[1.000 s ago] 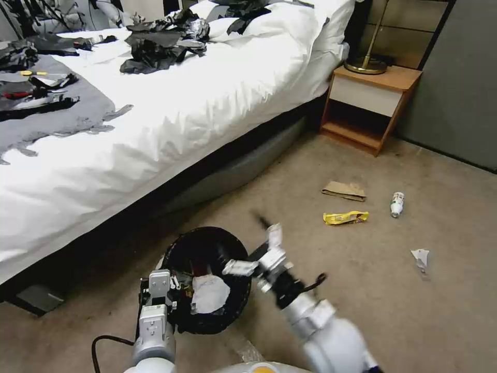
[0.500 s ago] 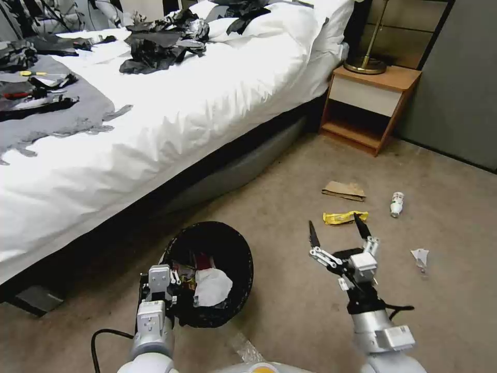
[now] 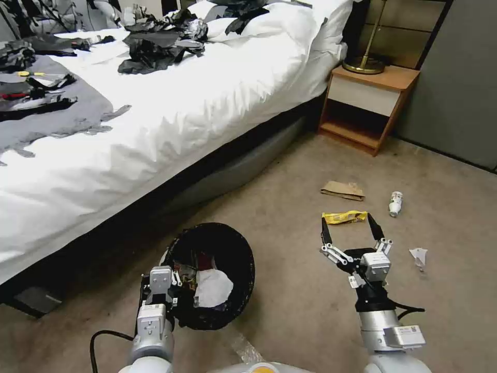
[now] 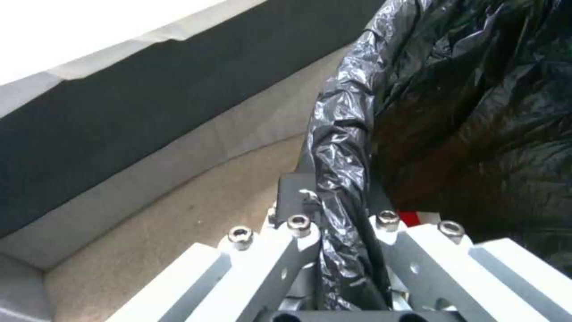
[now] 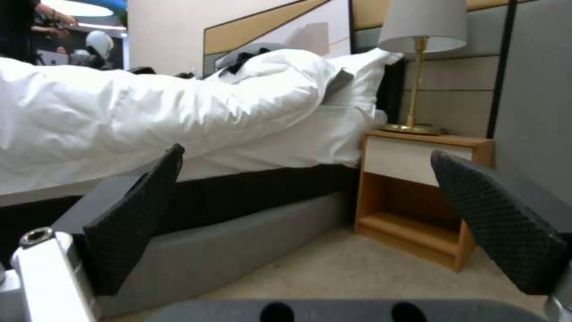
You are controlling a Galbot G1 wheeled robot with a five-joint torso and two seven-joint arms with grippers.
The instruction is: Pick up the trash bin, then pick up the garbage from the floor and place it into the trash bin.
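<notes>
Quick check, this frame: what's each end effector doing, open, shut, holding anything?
Left end effector: shut on the rim of the trash bin.
Right end effector: open, empty, above the floor near the yellow wrapper.

left arm [image 3: 151,336]: pale grey cylindrical casing, white blocky wrist housing, black cable looping beside it. left gripper [image 4: 342,232]: white angular linkage bars, silver socket-head screws, dark grey finger plates. right arm [image 3: 385,331]: silver-grey tube, black wrist section, thin black cable, small white label with dark print. right gripper [image 3: 349,230]: white linkages, long black fingers; pads [image 5: 134,223] black, finely cross-hatched.
</notes>
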